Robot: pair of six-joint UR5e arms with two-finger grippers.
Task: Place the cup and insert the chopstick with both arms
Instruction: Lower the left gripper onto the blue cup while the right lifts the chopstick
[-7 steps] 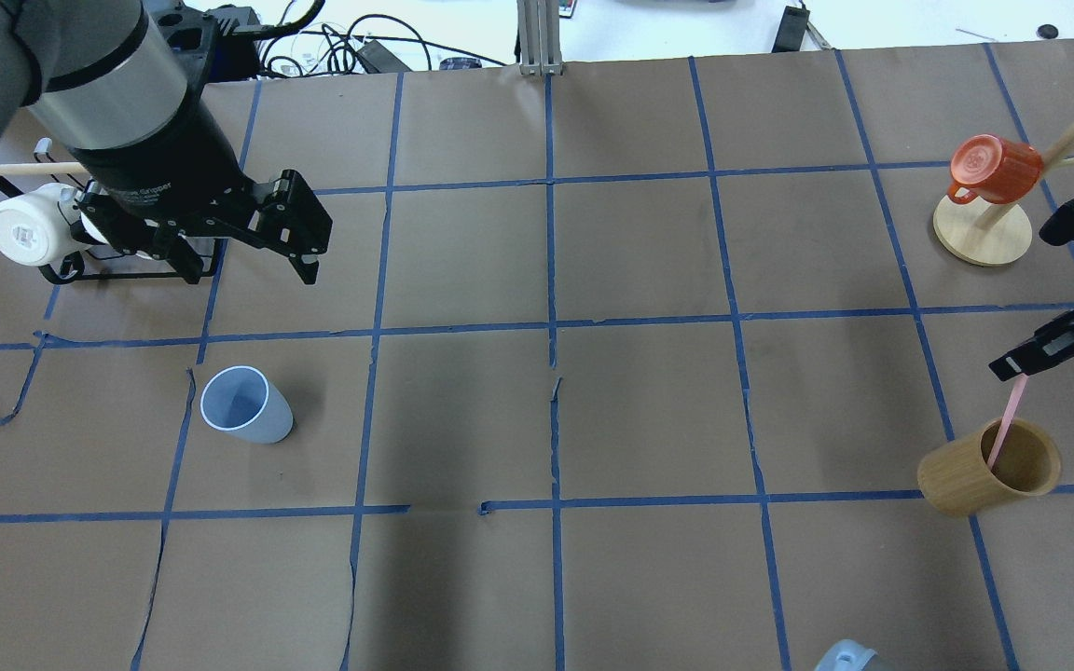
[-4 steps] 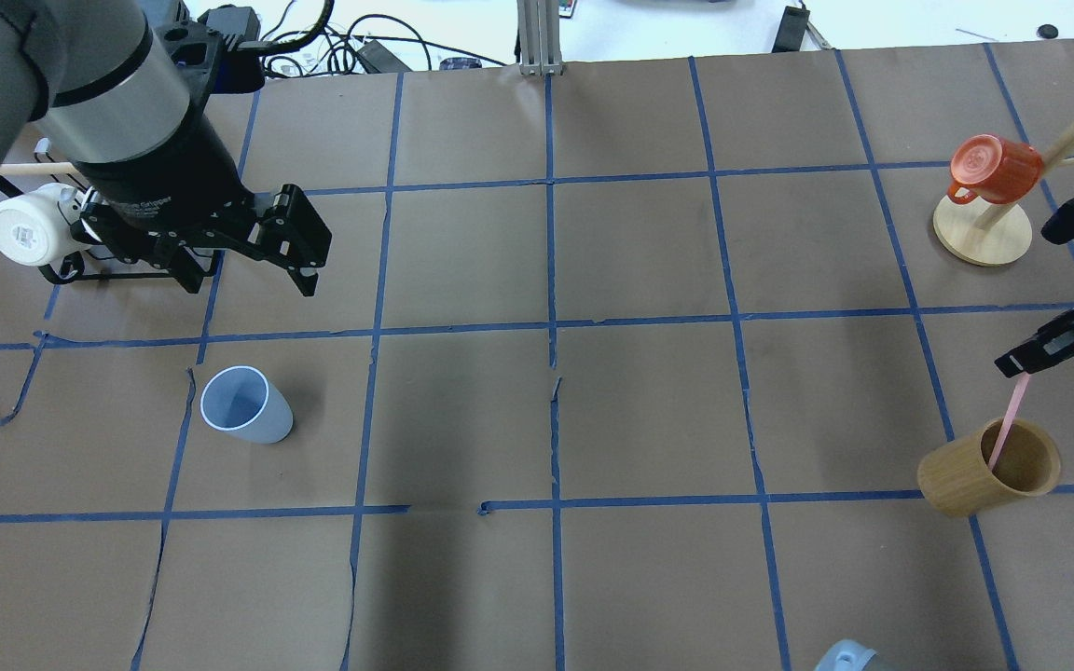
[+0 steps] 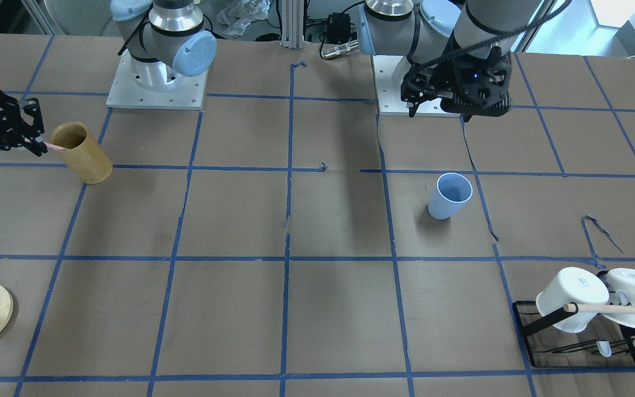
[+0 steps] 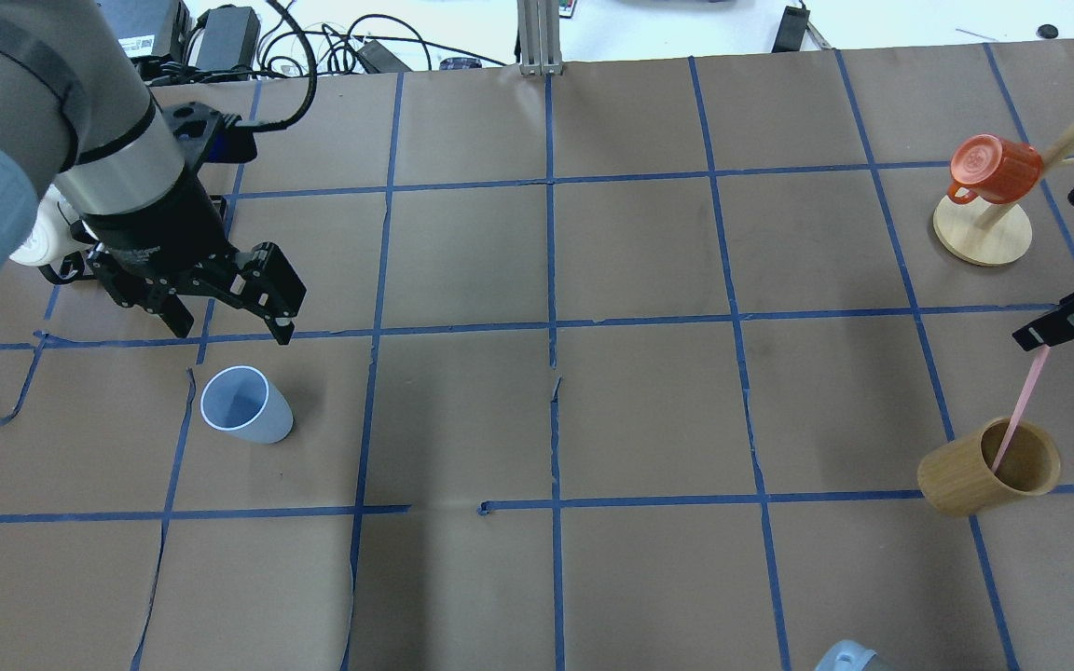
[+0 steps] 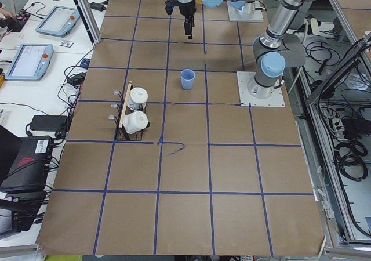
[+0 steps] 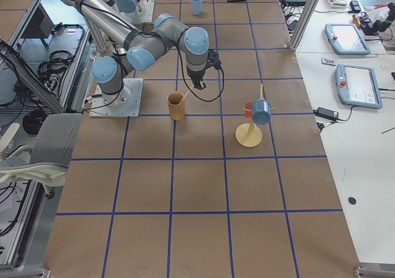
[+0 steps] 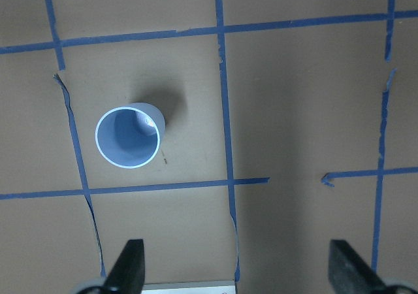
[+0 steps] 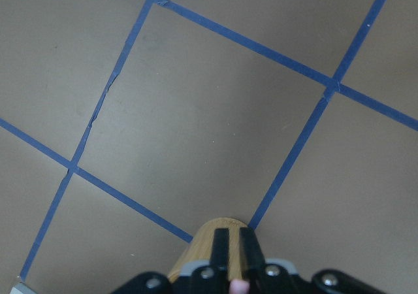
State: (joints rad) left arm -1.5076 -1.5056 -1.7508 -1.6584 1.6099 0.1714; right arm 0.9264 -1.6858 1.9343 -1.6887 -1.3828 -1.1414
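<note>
Left claw (image 4: 234, 334) wide, right claw (image 4: 1031, 339) on chopstick (image 4: 1022, 401)

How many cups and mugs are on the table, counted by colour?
Light blue cup: 1
White mugs: 2
Orange-red mug: 1
Darker blue mug: 1
Tan bamboo cup: 1
Total: 6

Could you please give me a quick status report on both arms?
Left end effector open, hovering near cup. Right end effector shut on chopstick, tip inside wooden holder. Cup upright, nothing blocking.
</note>
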